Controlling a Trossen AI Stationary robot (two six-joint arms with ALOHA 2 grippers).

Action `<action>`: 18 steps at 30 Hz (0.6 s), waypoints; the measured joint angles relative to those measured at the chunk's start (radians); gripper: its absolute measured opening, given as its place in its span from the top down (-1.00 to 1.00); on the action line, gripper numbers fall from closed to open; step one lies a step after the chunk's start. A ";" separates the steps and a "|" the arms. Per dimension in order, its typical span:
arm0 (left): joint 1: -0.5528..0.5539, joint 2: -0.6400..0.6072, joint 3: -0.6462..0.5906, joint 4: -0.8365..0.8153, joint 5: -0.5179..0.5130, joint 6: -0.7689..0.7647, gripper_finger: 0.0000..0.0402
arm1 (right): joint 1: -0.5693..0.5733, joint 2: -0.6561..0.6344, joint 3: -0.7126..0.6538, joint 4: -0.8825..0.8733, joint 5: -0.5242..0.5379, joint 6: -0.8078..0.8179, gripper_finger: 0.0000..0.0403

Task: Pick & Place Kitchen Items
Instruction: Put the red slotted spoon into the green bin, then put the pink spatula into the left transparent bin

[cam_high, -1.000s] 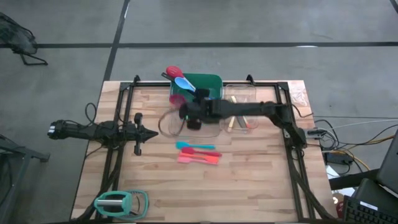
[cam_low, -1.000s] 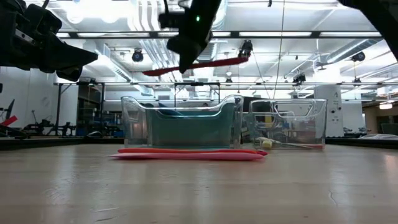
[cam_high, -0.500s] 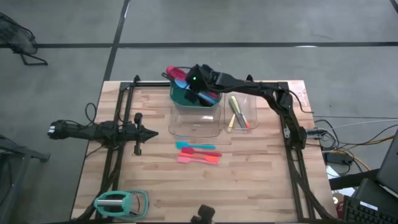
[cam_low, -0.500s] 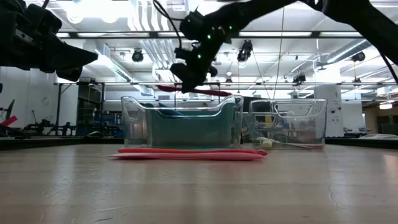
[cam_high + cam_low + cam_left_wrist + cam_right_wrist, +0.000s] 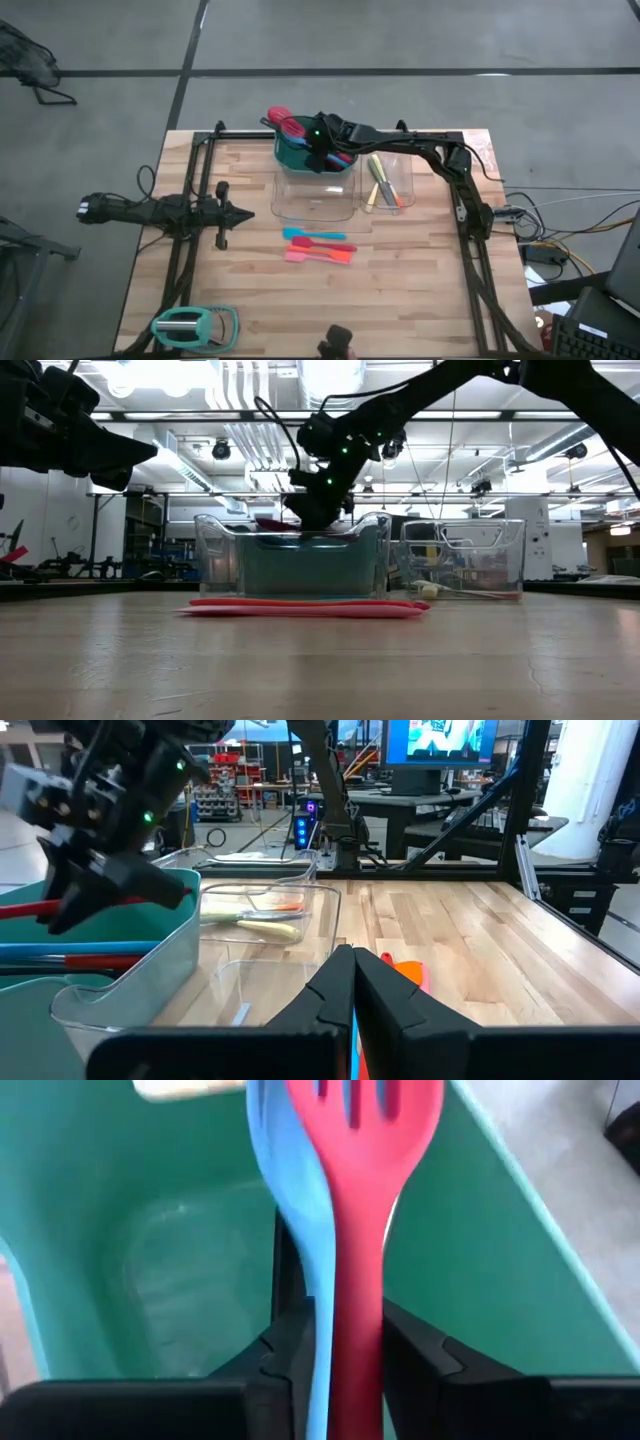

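My right gripper (image 5: 318,140) is over the green bin (image 5: 283,155) at the table's far side, opening around a red slotted turner (image 5: 365,1180). The gripper also shows in the low view (image 5: 315,510), at the bin's rim. A blue spatula (image 5: 285,1190) lies right beside the turner in the bin. A red spoon head (image 5: 279,117) sticks out over the bin's far left corner. Blue, pink and orange utensils (image 5: 320,246) lie flat mid-table. My left gripper (image 5: 235,213) is shut and empty at the table's left. My right gripper has the red turner's handle (image 5: 358,1342) between its two opening fingers, which stand on the handle's two sides. The fingers come down from above into the green bin. The slotted head (image 5: 372,1115) points away from the wrist camera. Whether the fingers also touch the blue spatula, I cannot tell.
A clear bin (image 5: 315,198) stands just near of the green one. A second clear bin (image 5: 390,180) to its right holds yellow and orange utensils. A mint-green and grey gadget (image 5: 195,325) lies at the near left corner. Black frame rails run along both table sides.
My right gripper has carried the red turner from above the near clear bin toward the table's far edge and down to the green bin's rim. The turner has tipped along with the gripper.
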 joint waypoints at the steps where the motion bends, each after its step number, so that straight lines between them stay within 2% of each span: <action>1: 0.000 0.000 0.000 0.000 0.000 0.000 0.95 | 0.000 0.000 -0.003 -0.003 0.000 -0.001 0.49; 10: 0.000 0.000 0.000 0.000 0.000 0.000 0.95 | 0.009 -0.012 0.007 -0.009 -0.003 -0.058 0.23; 18: 0.000 0.000 0.000 0.000 0.000 0.000 0.95 | 0.032 -0.073 0.022 -0.102 -0.014 -0.084 0.07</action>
